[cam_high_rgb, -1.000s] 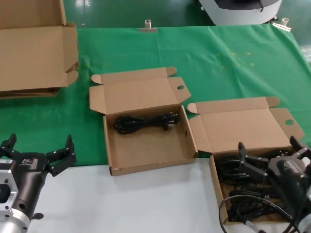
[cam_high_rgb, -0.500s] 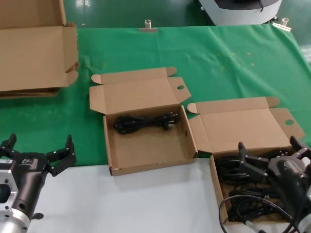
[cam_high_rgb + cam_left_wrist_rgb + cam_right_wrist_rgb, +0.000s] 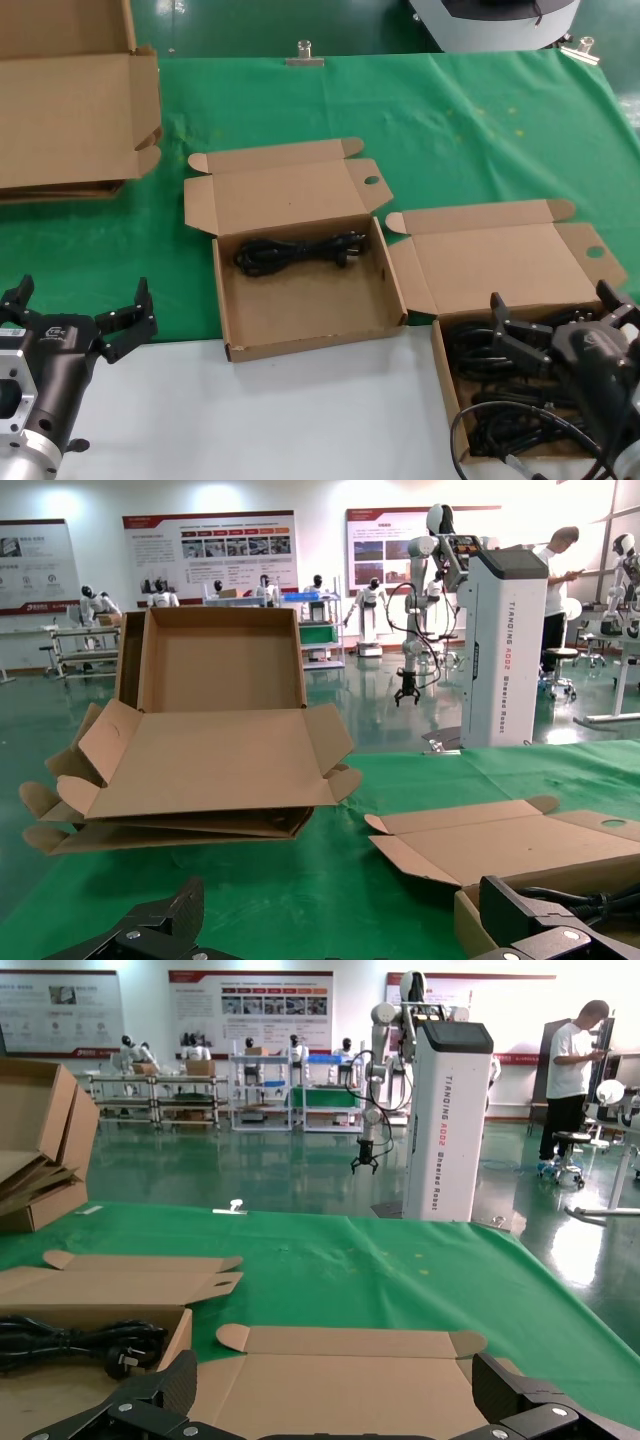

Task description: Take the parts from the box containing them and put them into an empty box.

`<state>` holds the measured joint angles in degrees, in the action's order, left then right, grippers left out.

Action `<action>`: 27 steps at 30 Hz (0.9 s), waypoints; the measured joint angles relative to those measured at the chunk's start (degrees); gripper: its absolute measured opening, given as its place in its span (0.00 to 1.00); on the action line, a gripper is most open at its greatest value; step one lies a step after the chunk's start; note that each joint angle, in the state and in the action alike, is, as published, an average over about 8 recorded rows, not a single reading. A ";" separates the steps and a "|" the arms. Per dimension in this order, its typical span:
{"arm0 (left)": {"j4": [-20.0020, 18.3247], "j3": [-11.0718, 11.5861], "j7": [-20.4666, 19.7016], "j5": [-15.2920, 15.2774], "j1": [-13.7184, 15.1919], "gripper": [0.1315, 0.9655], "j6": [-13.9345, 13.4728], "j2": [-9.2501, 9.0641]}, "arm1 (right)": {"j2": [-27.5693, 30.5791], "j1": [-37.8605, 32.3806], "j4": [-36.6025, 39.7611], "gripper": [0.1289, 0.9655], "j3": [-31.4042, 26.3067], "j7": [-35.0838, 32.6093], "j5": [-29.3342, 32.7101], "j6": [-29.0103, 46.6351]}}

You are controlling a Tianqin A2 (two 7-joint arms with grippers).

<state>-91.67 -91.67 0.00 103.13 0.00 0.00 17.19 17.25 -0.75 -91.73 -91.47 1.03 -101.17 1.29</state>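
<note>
Starting on the left, the left end effector (image 3: 76, 318) hangs over the white front part of the worktop (image 3: 300, 420). Its fingers are spread wide and it holds nothing. It seems to be waiting, so it can stay out of the way.

Next comes the middle box (image 3: 300, 290), just past the left end effector and off to its right. This is the box being filled. One black cord (image 3: 298, 250) already lies in it, along the far wall. The near part of the floor is bare, so I think that is the best place for the next cord.

Then comes the right end effector (image 3: 560, 330). It hovers right over the full box (image 3: 520, 400), and its fingers are spread wide with nothing between them. The pile of cords (image 3: 500, 385) lies just below it, all tangled and dark.

To do this step well, I think the right end effector should go straight down on one bundle only, near its middle. A grip on the middle keeps the ends from hanging too low. It should squeeze, then lift slowly. Loose loops may catch on other cords, so a slow lift helps. The open lid (image 3: 500, 255) stands just behind the pile, so the end effector should keep clear of it.
</note>
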 joint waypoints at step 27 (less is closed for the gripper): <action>0.00 0.00 -0.01 0.00 0.00 1.00 0.00 0.00 | 0.00 0.00 0.00 1.00 0.00 0.00 0.00 0.00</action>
<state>-91.67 -91.67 -0.01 103.13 0.00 0.00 17.19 17.25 -0.75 -91.73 -91.47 1.03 -101.17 1.29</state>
